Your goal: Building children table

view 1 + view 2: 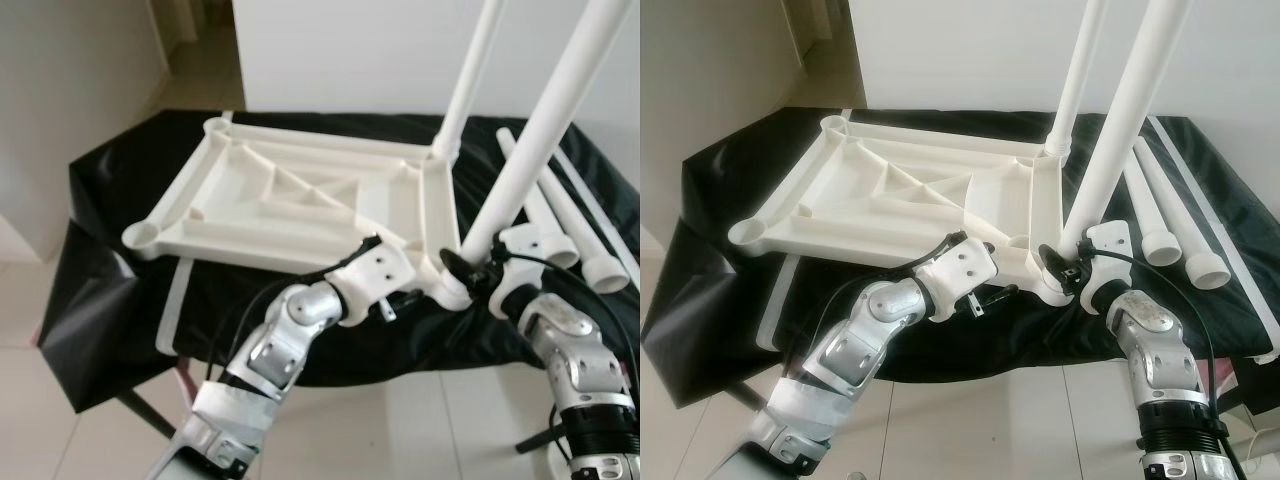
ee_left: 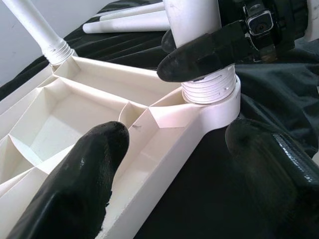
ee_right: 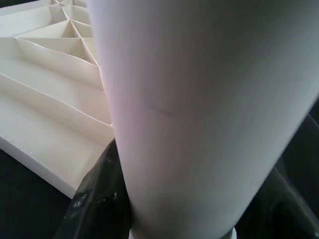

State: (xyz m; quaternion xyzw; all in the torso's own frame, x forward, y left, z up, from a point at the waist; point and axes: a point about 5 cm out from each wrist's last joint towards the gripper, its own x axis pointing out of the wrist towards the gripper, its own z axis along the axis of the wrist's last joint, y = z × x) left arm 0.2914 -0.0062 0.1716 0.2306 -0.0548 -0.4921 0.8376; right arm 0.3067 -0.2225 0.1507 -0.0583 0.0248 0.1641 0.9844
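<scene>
Right pincer [image 2: 199,55] clamps near table leg [image 1: 545,130] at its threaded base; left pincer [image 2: 174,174], wide, straddles tabletop [image 1: 290,200] corner.

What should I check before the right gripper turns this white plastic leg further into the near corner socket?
1. Right gripper clamped on the near white plastic leg just above its thread: ok.
2. Thread seated: not ok, threaded rings show above the near corner socket.
3. Left gripper bracing the upside-down white tabletop: cannot tell, its fingers straddle the rim without visible contact.
4. Far leg standing in its socket: ok.
5. Two spare white legs lying on the black cloth: ok.
</scene>
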